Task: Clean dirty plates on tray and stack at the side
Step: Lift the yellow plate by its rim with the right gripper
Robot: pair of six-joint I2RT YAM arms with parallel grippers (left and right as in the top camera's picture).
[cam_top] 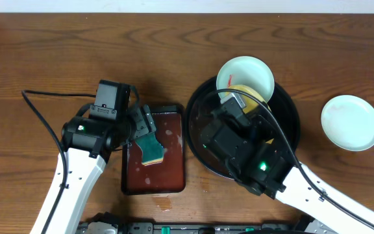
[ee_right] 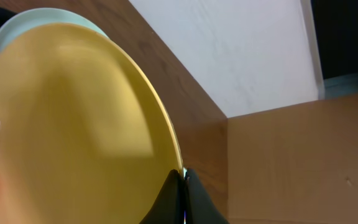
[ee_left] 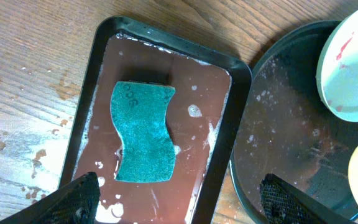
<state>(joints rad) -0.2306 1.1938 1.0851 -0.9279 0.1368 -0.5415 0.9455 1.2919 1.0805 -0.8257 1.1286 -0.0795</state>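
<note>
My right gripper is shut on the rim of the pale yellow plate and holds it tilted over the round black tray. In the overhead view the yellow plate is mostly hidden under the right arm. A mint-white plate with a red smear leans on the tray's far rim; it also shows in the left wrist view. A second mint-white plate lies on the table to the right. My left gripper is open above a green sponge.
The sponge lies in a wet rectangular red-brown tray left of the black tray. Water drops spot the wooden table beside it. A cable runs along the left arm.
</note>
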